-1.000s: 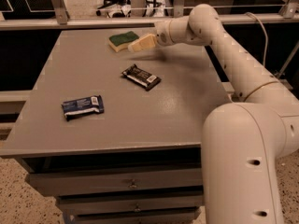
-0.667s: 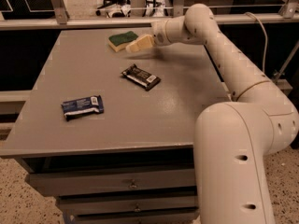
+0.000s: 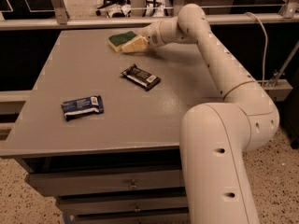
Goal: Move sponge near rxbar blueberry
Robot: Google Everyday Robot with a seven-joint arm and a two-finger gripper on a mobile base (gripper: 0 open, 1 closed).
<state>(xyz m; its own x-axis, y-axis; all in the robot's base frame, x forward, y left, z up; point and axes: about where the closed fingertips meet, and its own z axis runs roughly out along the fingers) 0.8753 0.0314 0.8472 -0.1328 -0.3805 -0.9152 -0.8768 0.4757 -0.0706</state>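
Gripper is low against the sponge, apparently placed for pickup; whether it is clamped cannot be told. Rxbar blueberry lies well apart from it.

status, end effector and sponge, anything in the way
End effector at far side of table, against the sponge. Blue bar by front edge, sponge not near it yet. Black bar mid-table, just off the direct path.
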